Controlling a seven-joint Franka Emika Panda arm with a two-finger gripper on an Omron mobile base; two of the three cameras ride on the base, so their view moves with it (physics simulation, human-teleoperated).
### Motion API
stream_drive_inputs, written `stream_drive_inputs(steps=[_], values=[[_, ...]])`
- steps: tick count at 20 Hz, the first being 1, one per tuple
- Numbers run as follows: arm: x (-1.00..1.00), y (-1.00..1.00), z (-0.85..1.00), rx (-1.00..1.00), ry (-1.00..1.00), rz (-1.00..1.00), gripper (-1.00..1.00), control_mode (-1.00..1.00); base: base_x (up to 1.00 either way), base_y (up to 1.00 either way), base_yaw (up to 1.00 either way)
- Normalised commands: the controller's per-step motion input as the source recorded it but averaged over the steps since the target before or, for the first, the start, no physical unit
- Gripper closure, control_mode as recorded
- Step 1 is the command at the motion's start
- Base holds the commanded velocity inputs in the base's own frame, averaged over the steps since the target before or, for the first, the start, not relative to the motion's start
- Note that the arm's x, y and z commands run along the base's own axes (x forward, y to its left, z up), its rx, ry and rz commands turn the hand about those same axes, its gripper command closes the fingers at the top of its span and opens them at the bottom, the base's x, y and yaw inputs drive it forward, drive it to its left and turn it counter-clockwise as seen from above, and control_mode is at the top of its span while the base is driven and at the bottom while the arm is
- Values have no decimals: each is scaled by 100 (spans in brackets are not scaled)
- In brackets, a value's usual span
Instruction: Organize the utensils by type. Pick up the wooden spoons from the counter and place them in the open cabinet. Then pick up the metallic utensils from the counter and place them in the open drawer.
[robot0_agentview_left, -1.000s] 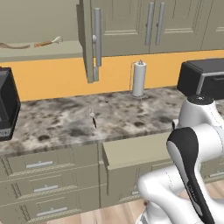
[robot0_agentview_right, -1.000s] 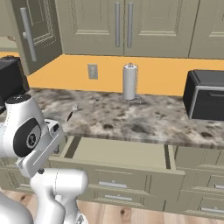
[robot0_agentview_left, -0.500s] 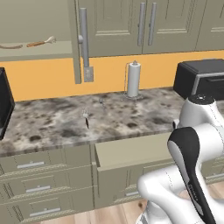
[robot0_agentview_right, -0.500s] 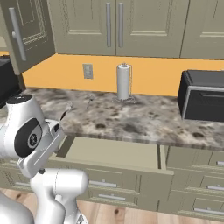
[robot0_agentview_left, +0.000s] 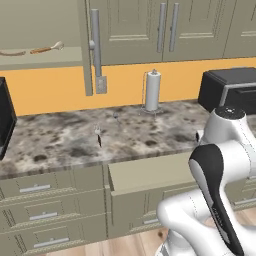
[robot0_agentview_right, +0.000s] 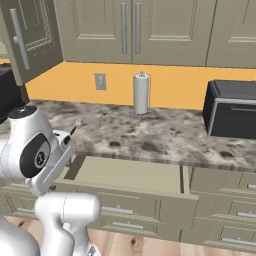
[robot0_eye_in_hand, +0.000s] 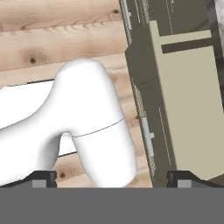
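Note:
Two wooden spoons lie on the shelf of the open cabinet (robot0_agentview_left: 45, 65): the orange-brown one (robot0_agentview_left: 47, 49) and the darker one (robot0_agentview_left: 12, 52). On the counter (robot0_agentview_left: 60, 145) rest the fork (robot0_agentview_left: 98, 136) and, behind it, the small metal spoon (robot0_agentview_left: 116, 116); the right base view shows the fork (robot0_agentview_right: 75, 127) and spoon (robot0_agentview_right: 102, 114) too. The drawer (robot0_agentview_left: 150, 172) stands pulled out below the counter edge. My gripper (robot0_eye_in_hand: 111, 178) is open with nothing between its fingertips (robot0_eye_in_hand: 43, 177), pointing down at the wooden floor beside the drawer (robot0_eye_in_hand: 192, 109).
A paper towel roll (robot0_agentview_left: 152, 90) stands at the back of the counter. A black appliance (robot0_agentview_left: 230, 87) sits at the right and another (robot0_agentview_left: 5, 120) at the left. The cabinet door (robot0_agentview_left: 95, 42) hangs open above the counter. Stacked drawers (robot0_agentview_left: 40, 215) are shut.
Both base views shifted slightly as the base moved, then settled. The fork, the spoons and the drawer stay where they were, and the gripper stays open.

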Motion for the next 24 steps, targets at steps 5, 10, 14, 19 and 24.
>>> stream_drive_inputs(steps=[5, 10, 14, 19, 24], values=[[66, 22, 0, 1, -1, -11, -100, -100, 0, 0, 0], [83, 47, 0, 0, 2, -20, -100, -100, 0, 0, 0], [49, 28, 0, 5, -25, -41, -100, -100, 0, 0, 0], [33, 3, 0, 23, -21, -54, -100, -100, 0, 0, 0], [17, -46, 0, 42, -23, -39, -100, -100, 0, 0, 0]])
